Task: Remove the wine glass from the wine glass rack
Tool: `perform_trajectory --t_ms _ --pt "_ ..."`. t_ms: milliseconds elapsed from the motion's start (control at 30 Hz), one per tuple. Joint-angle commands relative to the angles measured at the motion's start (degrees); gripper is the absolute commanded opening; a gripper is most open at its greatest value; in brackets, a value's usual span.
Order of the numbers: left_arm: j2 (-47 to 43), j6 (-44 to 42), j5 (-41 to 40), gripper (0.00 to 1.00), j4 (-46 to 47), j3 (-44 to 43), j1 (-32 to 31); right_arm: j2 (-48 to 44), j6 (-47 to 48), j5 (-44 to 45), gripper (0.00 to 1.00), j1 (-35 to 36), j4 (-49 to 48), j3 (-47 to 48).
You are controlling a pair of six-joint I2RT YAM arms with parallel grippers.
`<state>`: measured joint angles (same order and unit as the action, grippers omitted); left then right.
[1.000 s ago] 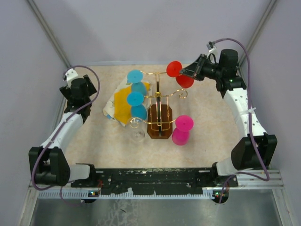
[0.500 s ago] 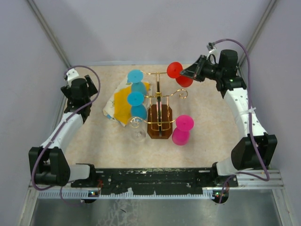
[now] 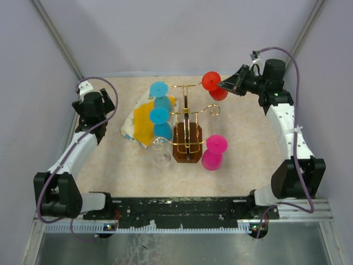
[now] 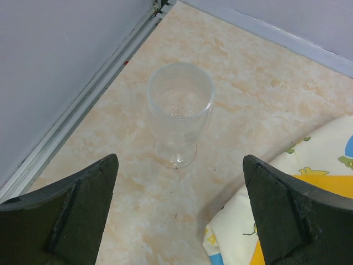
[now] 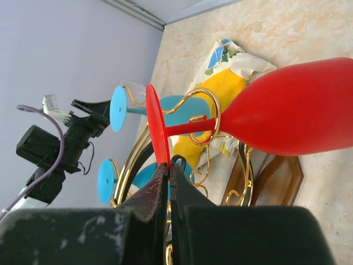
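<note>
The wine glass rack (image 3: 187, 110) is a gold wire stand on a dark wooden base (image 3: 187, 144) at mid table. My right gripper (image 3: 222, 85) is shut on the foot rim of a red wine glass (image 3: 212, 83), held upside down just right of the rack's back arm end. In the right wrist view the gripper (image 5: 169, 165) pinches the red foot, the red glass (image 5: 292, 116) lies across the view, and a gold scroll (image 5: 215, 118) lines up with its stem. My left gripper (image 3: 88, 96) is open and empty at the far left.
Two blue glasses (image 3: 159, 89) (image 3: 159, 116) hang on the rack's left side over a yellow-and-white cloth (image 3: 140, 118). A pink glass (image 3: 212, 152) is right of the base, a clear glass (image 3: 161, 158) left of it. Another clear glass (image 4: 179, 110) stands below my left gripper (image 4: 179, 159), near the wall.
My right gripper has carried the red glass to the right and slightly back, away from the rack's arm. The left arm has not moved.
</note>
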<state>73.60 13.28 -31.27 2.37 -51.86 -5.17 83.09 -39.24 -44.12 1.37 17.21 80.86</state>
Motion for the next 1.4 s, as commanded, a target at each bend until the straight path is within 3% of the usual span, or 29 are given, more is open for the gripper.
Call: perform_trajectory --t_ms 0,233,833,1367 --pt "-0.1 -0.1 0.7 1.00 -0.5 -0.9 -0.3 -1.3 -0.7 -0.6 0.00 -1.0 -3.1 -0.3" --pt "0.2 0.2 1.4 1.00 -0.5 -1.2 -0.3 0.6 -3.5 -2.1 0.00 -1.2 -8.7 0.6" --pt "0.0 -1.4 1.3 1.00 -0.4 -1.5 -0.3 5.4 -3.6 -5.1 0.00 1.8 -10.4 6.7" --pt "-3.1 -1.0 3.8 1.00 -2.8 -1.9 -0.3 3.2 -3.3 -8.5 0.00 6.1 -6.2 7.0"
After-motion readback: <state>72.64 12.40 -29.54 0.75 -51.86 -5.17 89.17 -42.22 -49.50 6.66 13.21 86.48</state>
